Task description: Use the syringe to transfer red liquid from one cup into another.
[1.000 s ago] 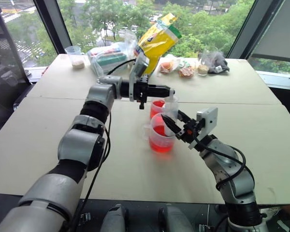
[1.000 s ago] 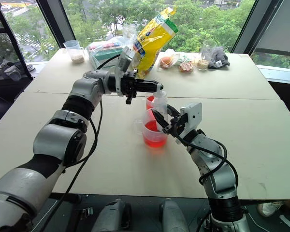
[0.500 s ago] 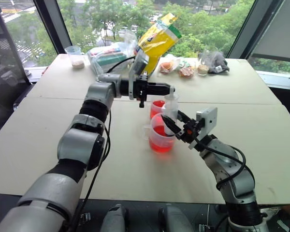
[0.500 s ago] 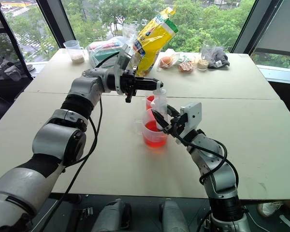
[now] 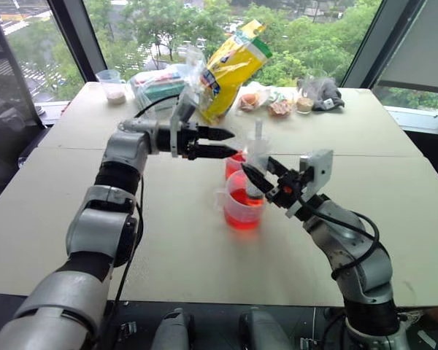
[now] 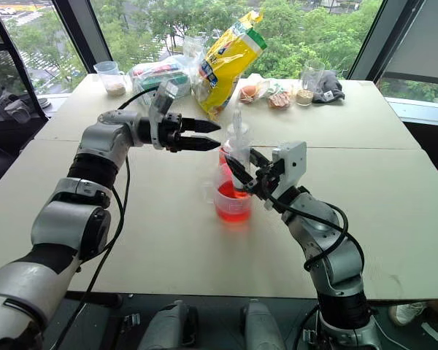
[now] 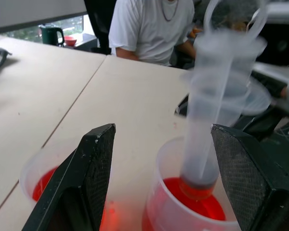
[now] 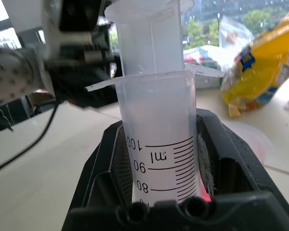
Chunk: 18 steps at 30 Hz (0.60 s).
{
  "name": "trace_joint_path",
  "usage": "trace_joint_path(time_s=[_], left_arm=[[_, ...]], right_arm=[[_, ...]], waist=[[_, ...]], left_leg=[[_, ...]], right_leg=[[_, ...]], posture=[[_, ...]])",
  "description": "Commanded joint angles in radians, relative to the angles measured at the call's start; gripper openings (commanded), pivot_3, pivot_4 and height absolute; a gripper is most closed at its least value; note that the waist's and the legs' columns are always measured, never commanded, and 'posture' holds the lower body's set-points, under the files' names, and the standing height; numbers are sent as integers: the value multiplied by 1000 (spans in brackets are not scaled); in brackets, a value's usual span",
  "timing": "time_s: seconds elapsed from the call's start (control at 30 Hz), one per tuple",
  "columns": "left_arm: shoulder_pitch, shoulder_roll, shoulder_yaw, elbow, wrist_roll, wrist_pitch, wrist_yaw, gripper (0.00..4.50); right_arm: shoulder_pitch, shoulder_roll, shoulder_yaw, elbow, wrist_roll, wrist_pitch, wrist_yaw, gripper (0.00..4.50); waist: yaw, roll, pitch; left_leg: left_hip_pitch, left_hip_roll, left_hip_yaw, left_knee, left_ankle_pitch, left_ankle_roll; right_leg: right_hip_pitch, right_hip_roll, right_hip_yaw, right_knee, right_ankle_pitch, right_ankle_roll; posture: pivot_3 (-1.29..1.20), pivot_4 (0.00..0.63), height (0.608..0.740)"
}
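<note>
Right claw (image 6: 242, 173) grips the syringe (image 6: 238, 149) upright in the handled cup (image 6: 232, 197).

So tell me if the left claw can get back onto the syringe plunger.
Probably yes: the left claw is open beside the plunger, with nothing between them; the right claw grips the syringe lower down.

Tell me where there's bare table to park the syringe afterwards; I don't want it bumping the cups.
Bare table lies in front of the wide cup, between both arms, and to the right, past the right gripper holding the syringe. It is crowded at the far edge: yellow bag, wrapped packets, snacks. The narrow cup stands close behind the wide one.
</note>
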<state>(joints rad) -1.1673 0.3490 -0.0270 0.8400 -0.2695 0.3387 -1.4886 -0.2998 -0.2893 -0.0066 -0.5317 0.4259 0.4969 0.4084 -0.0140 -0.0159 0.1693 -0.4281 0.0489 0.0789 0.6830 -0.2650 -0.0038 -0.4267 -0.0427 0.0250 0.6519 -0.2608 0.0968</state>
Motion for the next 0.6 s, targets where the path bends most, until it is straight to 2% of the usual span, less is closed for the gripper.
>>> trace_joint_path(time_s=[0.03, 0.17, 0.37, 0.47, 0.6], left_arm=[[-1, 42, 26, -80, -21, 36, 22, 3197], [37, 79, 56, -153, -51, 96, 60, 3197], [107, 121, 87, -274, -91, 168, 116, 3197], [134, 126, 99, -329, -117, 192, 148, 3197], [157, 125, 106, -390, -145, 221, 187, 3197]], right_arm=[[-28, 8, -41, -62, 61, 22, -21, 1428], [-105, 16, -100, -71, 166, 87, -62, 1428], [-347, -57, -218, 33, 331, 209, -81, 1428], [-492, -95, -228, 213, 307, 178, -39, 1428], [-624, -96, -185, 508, 200, 24, 66, 1428]], waist=[[0, 0, 0], [0, 0, 0], [-2, 0, 0], [-1, 0, 0], [-1, 0, 0]], left_leg=[[0, 0, 0, 0, 0, 0], [0, 0, 0, 0, 0, 0], [0, 0, 0, 0, 0, 0], [0, 0, 1, 0, 0, 0], [0, 0, 2, 0, 0, 0]], right_leg=[[0, 0, 0, 0, 0, 0], [0, -1, 0, 0, 0, 0], [0, -1, 0, 2, 0, 0], [-1, -1, 0, 2, 0, 0], [-1, -1, 0, 2, 0, 0]], posture=[[0, 150, 740], [0, 150, 740], [0, 150, 740], [0, 150, 740], [0, 150, 740]])
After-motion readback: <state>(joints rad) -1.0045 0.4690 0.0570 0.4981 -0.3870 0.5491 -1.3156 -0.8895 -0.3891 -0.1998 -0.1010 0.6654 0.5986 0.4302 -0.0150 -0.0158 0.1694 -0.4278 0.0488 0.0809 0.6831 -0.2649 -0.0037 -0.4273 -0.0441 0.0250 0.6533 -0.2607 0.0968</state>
